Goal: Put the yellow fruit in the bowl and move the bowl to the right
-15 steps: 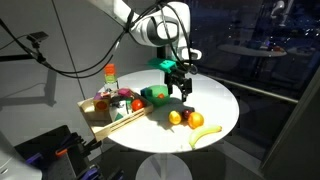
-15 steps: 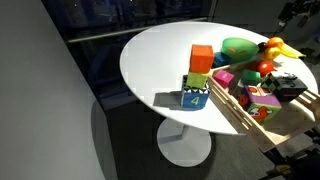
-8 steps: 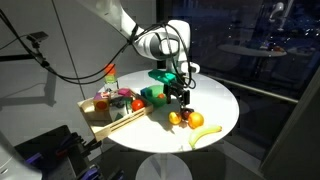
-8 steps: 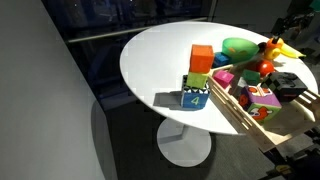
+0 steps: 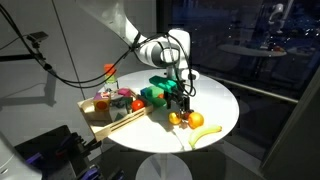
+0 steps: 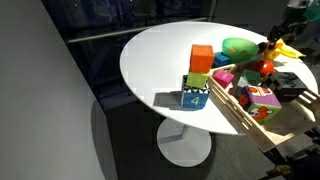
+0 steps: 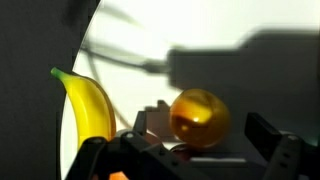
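Gripper (image 5: 180,104) of mine hovers with its jaws spread wide, the yellow fruit (image 7: 197,115) just beneath it and the banana (image 7: 90,105) off to one side.

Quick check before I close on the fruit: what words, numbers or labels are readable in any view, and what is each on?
"4": on the blue block at the bottom of the stack on the table, in an exterior view.
Toy blocks in the wooden tray: markings too blurred to read.
Bottle by the tray: label too small to read.
Wrist view: no text.
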Robot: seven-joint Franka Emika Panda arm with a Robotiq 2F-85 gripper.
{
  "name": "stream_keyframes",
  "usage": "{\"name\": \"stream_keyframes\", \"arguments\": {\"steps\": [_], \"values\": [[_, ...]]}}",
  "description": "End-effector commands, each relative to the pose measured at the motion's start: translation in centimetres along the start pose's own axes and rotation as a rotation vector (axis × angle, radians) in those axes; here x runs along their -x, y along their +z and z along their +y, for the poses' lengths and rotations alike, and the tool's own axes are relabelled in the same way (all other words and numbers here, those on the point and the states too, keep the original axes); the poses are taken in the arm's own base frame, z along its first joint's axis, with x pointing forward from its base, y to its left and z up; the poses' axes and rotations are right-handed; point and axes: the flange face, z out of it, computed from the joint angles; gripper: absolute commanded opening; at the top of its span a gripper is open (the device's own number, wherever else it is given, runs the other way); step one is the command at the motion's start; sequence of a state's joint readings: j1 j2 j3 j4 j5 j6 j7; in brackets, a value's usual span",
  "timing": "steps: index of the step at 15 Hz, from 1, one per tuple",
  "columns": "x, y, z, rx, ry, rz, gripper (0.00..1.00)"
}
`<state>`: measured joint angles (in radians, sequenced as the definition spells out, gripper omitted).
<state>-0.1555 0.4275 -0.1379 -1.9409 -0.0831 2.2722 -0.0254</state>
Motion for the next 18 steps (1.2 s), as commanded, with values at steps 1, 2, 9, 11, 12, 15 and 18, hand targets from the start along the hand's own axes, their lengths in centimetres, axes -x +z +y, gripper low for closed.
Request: {"name": "stream_keyframes", "arguments": {"steps": [1,2,9,11,12,15,18], "values": [[-0.8,0.7,0.2,0.004,-0.030,0.027,1.00],[-0.9,1.0,0.2,0.005,-0.032,0.029,1.00],[-1.3,2.2,0.2,0.012,-0.028,0.034,0.56],[-1.1,1.4,0.3,0.008,-0.020,0.029,0.44],[-0.9,0.8,0.3,0.005,-0.014,0.028,0.44],[-0.4,-1.1,0.2,-0.007,-0.012,0.030,0.44],[0.2,-3.6,-0.1,-0.018,-0.012,0.037,0.44]]}}
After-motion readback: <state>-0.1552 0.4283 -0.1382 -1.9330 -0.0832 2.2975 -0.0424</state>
